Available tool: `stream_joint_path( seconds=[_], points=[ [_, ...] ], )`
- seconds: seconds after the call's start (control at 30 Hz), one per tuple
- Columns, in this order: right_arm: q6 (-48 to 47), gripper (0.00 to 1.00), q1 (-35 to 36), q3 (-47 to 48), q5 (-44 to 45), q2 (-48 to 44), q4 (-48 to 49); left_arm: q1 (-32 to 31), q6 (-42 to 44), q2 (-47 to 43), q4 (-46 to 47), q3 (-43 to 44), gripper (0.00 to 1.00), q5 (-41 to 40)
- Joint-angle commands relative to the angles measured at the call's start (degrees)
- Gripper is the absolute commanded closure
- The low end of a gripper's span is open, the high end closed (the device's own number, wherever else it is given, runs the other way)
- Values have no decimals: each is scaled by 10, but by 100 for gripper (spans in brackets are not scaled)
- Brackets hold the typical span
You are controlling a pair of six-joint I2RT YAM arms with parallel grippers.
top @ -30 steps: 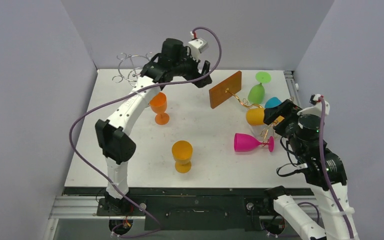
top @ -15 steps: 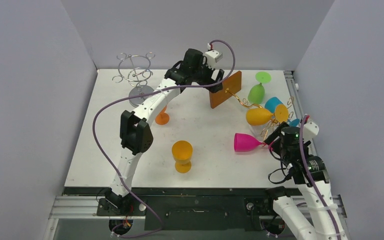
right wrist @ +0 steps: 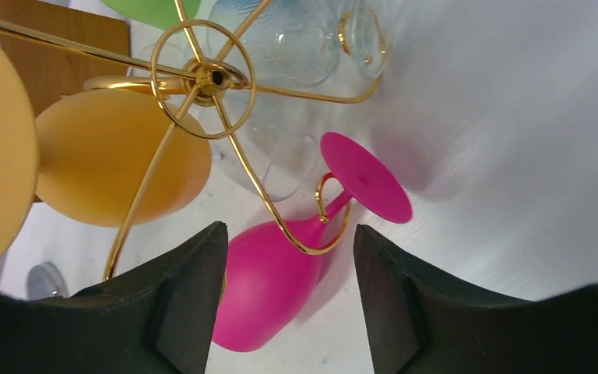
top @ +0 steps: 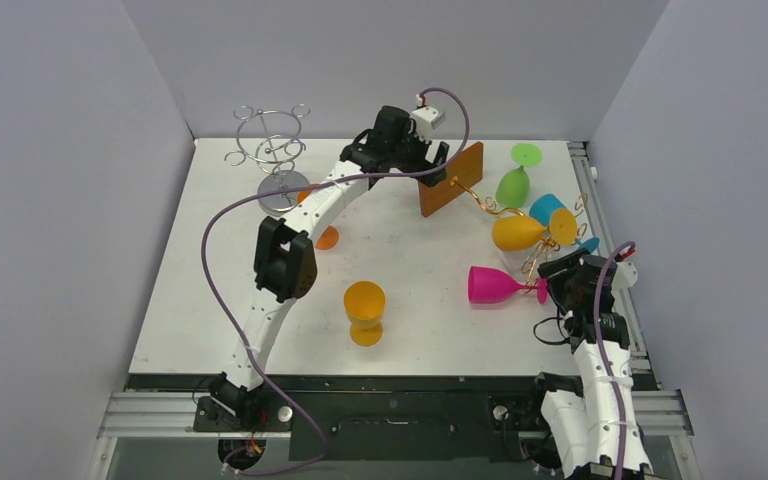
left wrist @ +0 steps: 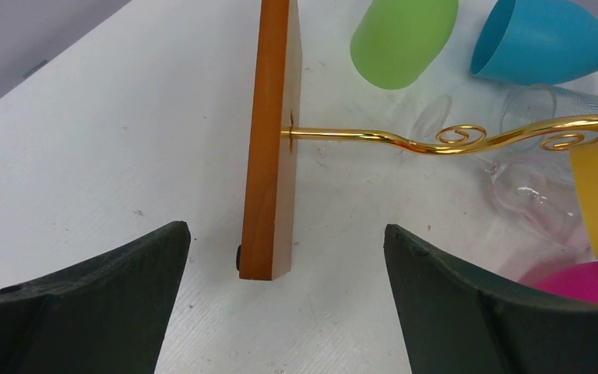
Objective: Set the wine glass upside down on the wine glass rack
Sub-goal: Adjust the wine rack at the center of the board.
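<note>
A gold wire rack [top: 500, 212] with a wooden base [top: 452, 179] lies tipped on its side at the right. Green [top: 513, 186], blue [top: 546, 208], yellow-orange [top: 516, 232] and magenta [top: 490, 285] glasses hang on or lie against its arms. My left gripper [top: 432, 163] is open and empty; in the left wrist view [left wrist: 286, 228] the base's end [left wrist: 266, 195] stands between its jaws, apart from both. My right gripper [top: 563, 283] is open and empty; in the right wrist view [right wrist: 288, 228] it hovers over the magenta glass [right wrist: 269, 280], whose stem sits in a gold hook [right wrist: 315, 234].
A silver wire rack [top: 272, 150] stands at the back left. An orange glass [top: 364, 310] stands upright at front centre. A second orange glass [top: 326, 237] is partly hidden behind my left arm. Clear glasses [right wrist: 296, 39] lie under the gold rack near the right edge.
My left arm moved down toward the wooden base. My right arm pulled back toward the near edge and now points at the magenta glass.
</note>
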State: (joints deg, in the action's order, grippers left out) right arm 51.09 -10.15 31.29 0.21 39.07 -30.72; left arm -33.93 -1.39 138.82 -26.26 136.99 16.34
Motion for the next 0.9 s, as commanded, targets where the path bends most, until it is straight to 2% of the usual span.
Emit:
stream_joint_path(
  seconds=[0.0, 0.23, 0.47, 0.6, 0.77, 0.87],
  points=[
    [50, 44, -39, -29, -93, 18, 131, 9, -20, 4, 27, 30, 8, 36],
    [111, 45, -129, -79, -177, 70, 277, 9, 0, 13, 24, 29, 6, 59],
    [145, 46, -159, -81, -204, 116, 357, 9, 2, 35, 21, 37, 10, 38],
    [191, 46, -167, -101, -223, 150, 435, 12, -6, 42, 27, 28, 15, 28],
    [224, 46, -173, -104, -242, 195, 500, 21, -19, 51, 40, 27, 30, 37],
    [242, 47, -175, -98, -252, 223, 535, 23, -25, 57, 40, 27, 33, 48]
  ],
)
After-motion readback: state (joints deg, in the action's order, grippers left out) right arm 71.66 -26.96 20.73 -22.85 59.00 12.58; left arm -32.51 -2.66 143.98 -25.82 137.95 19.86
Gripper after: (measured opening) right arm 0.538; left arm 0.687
